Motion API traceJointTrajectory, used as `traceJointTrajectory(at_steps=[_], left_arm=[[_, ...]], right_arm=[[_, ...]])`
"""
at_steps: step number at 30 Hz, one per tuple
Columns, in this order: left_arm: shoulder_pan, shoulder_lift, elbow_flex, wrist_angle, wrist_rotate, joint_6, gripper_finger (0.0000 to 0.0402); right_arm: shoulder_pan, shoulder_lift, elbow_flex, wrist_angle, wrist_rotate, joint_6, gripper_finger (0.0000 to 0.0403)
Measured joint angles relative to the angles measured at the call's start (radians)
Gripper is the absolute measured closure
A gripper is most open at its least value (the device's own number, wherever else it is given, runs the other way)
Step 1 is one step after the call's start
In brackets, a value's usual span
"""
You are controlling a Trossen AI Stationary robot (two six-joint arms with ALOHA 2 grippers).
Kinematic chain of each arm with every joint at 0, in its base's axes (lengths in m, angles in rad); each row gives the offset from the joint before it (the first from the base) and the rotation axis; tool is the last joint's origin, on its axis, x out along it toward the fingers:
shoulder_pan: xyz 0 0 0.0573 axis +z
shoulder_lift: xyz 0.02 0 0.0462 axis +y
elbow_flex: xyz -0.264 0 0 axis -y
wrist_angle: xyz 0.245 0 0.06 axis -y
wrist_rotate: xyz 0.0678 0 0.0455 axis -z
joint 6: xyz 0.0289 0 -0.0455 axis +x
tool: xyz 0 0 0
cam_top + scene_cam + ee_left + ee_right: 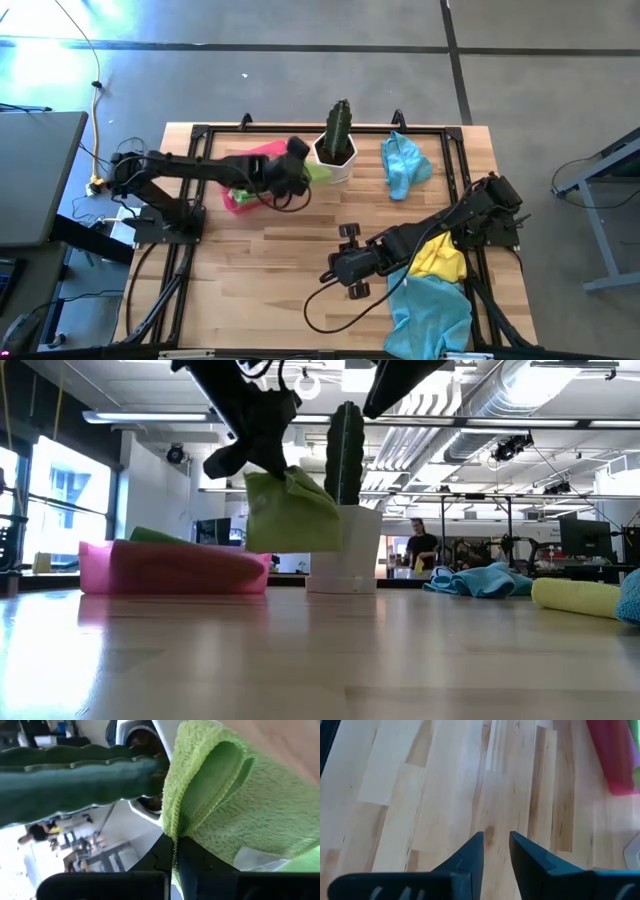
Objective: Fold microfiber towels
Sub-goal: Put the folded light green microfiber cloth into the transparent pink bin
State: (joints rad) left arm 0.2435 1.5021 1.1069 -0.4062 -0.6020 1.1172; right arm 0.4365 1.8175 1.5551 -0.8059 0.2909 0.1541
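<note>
Pale wooden planks make up the table (pixel 280 250), framed by black rails, with a large open hall beyond it. At the near right lies a heap of towels, a light blue towel (pixel 430 312) under a yellow towel (pixel 442 258), and another blue towel (pixel 404 164) sits far right beside the potted cactus (pixel 338 140). A pink tray (pixel 240 195) rests at the far left. The left tool (pixel 297 175) is pressed together, pinching a lime green towel (pixel 290 512) that hangs folded just above the tray's right end. The right tool (pixel 496 851) hovers slightly spread over bare wood, holding nothing. The cloth looks light, soft and floppy, so a corner or hem is probably the best hold. The left arm covers most of the tray from above, so its contents are hard to make out.
</note>
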Motion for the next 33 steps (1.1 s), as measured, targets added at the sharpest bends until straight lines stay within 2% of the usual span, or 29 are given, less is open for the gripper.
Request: traceJointTrajectory(at_steps=[3, 7, 11, 16, 22, 33], left_arm=[[0.051, 0.000, 0.000, 0.062, 0.026, 0.060, 0.0398], [0.091, 0.000, 0.000, 0.181, 0.031, 0.221, 0.0398], [0.133, -0.001, 0.001, 0.167, 0.113, 0.294, 0.0397], [0.175, -0.001, 0.001, 0.020, 0.172, 0.154, 0.0397], [0.206, -0.001, 0.001, -0.264, 0.198, 0.026, 0.0397], [0.181, -0.031, 0.001, -0.554, 0.182, -0.153, 0.0397]], right_arm=[[-0.004, 0.000, 0.000, -0.007, 0.016, 0.016, 0.0316], [-0.012, 0.000, 0.000, -0.029, 0.041, 0.030, 0.0316], [-0.024, 0.000, 0.000, -0.034, 0.049, 0.032, 0.0316], [-0.041, 0.000, 0.000, -0.034, 0.049, 0.025, 0.0316], [-0.069, 0.000, 0.000, -0.044, 0.048, 0.022, 0.0316], [-0.072, 0.000, 0.000, -0.048, 0.047, 0.003, 0.0316]])
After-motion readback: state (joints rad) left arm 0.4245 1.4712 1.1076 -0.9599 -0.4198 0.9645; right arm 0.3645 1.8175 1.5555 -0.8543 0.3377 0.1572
